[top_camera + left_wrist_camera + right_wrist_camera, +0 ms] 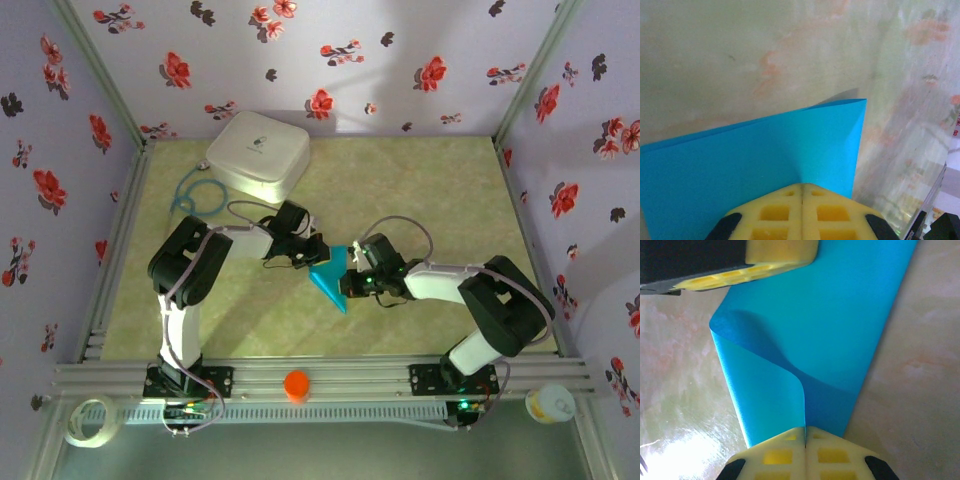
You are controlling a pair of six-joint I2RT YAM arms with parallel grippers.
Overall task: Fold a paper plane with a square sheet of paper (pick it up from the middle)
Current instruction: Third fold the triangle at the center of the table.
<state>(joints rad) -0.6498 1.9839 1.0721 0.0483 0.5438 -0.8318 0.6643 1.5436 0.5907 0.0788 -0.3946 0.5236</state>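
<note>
Left gripper: the left gripper [801, 187] has its yellow pads pressed flat together, and its tips are on top of the square sheet, in from the edge, of thin turquoise-blue paper [765, 150], which fans out straight ahead of its tips.
Right gripper: the right gripper [805, 430] is clamped just as tight, with a curled flap of the same sheet running down into the seam between its pads.
Sheet: it's strung between the two grippers, already doubled over. From above it reads as a blue triangle, its point aimed back towards the arm bases, over the pale green marbled counter [420, 190].
Contact: whether it rests on the counter or hangs just clear of it, I can't tell.
Stage: by my reading we're mid-fold, with no dart shape and no centre crease yet.
Risk, tearing: both grippers are on one thin sheet. If they pull apart or twist against each other, the paper could rip at the pinch point.
Risk, bad crease: that loose curl ahead of the right gripper could get pressed down crooked and set a skewed fold.
Risk, slip: the right grip is a narrow edge pinch, so a quick swing could pull the paper free.
Bystander: the white rounded plastic box [258, 150] sits well beyond the left gripper, out of the way.
</note>
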